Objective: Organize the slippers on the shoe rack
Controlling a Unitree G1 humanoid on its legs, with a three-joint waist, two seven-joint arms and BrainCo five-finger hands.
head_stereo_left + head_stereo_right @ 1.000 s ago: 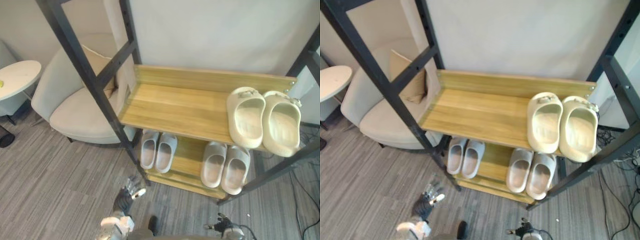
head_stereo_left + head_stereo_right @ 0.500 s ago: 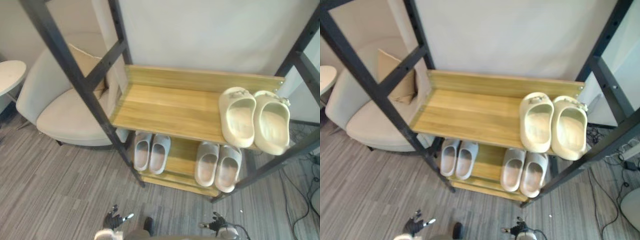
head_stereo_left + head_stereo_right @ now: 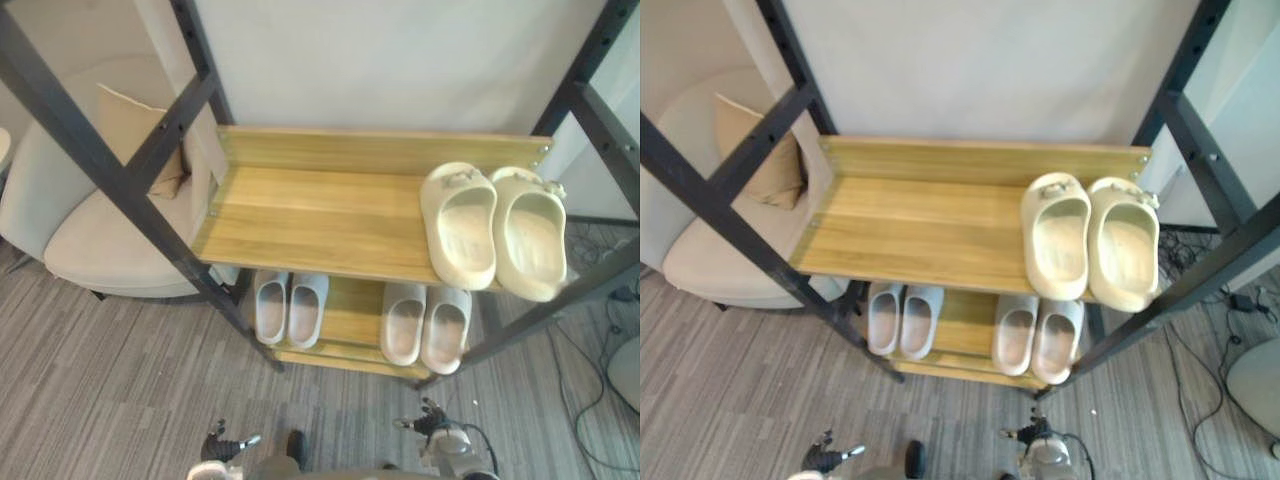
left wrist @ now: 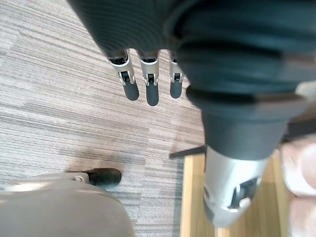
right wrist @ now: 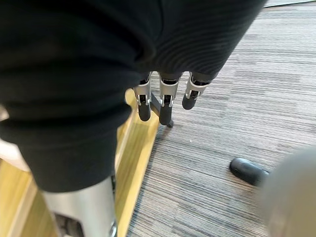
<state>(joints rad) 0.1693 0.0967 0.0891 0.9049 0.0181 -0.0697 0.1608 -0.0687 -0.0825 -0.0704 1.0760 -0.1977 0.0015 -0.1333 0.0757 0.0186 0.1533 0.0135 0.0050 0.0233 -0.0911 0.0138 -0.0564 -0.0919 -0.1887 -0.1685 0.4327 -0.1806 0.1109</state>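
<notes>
On the shoe rack's (image 3: 320, 215) top shelf, right end: cream slippers (image 3: 460, 225), well apart from your left hand (image 4: 146, 86) and right hand (image 5: 165, 106), both straight-fingered, empty.

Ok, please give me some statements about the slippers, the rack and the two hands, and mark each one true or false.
1. The cream slippers stand at the right end of the upper shelf. True.
2. The lower shelf holds one pair. False: it holds two, the left grey pair and the right grey pair.
3. The left hand grips a slipper. False: its fingers are straight and hold nothing.
4. The right hand is open and empty. True.
5. The armchair stands to the right of the rack. False: it stands to its left.
</notes>
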